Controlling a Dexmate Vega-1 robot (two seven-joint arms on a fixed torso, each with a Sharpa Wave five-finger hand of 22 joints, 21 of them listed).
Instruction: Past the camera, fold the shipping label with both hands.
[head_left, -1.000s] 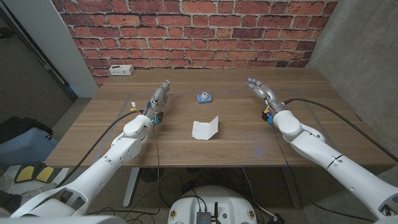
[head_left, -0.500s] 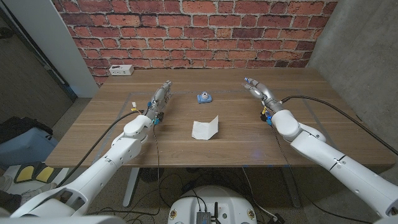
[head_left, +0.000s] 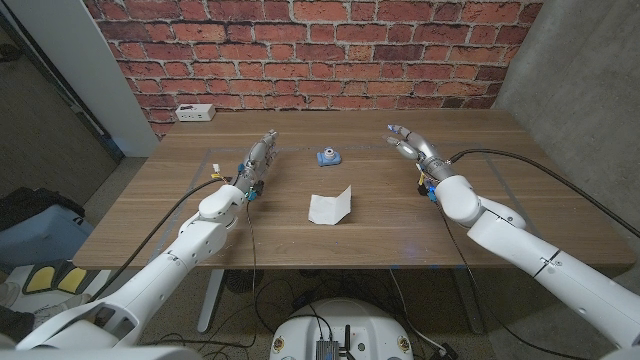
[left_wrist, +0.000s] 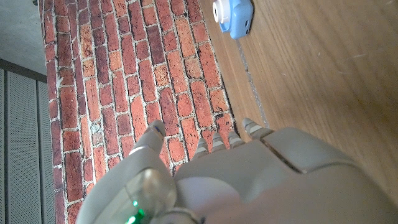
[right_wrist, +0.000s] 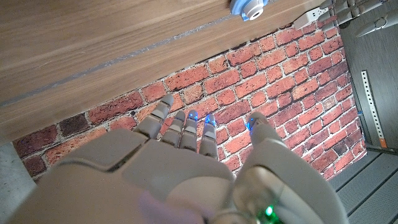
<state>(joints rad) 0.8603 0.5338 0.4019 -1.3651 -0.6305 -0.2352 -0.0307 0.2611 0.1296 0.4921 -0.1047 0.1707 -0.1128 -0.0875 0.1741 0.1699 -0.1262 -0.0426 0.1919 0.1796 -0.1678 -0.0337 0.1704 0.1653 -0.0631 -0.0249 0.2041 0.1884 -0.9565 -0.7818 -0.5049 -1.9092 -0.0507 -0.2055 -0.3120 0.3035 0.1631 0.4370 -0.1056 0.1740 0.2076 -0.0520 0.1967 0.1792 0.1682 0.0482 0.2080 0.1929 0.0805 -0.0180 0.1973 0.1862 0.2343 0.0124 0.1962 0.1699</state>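
Left hand (head_left: 260, 157) is hovering over the table (head_left: 150, 215), left of the small blue camera (head_left: 328, 156), holding nothing; fingers (head_left: 268, 139) are extended and lying close together, pointing toward the brick wall. Looks like a waiting pose, clear of the work area.

Camera is sitting mid-table toward the wall. The shipping label (head_left: 331, 205) is lying just on the robot's side of it, well apart from both hands, one corner standing up off the table — probably already creased. Worth noting: it's sitting nearer than the camera, not beyond it.

Right hand (head_left: 414, 146) is hanging right of the camera, empty too, fingers (head_left: 397, 131) spread and angling in toward the middle, likely lining up an approach to the label.

A white power strip (head_left: 194, 112) is sitting at the far left edge.
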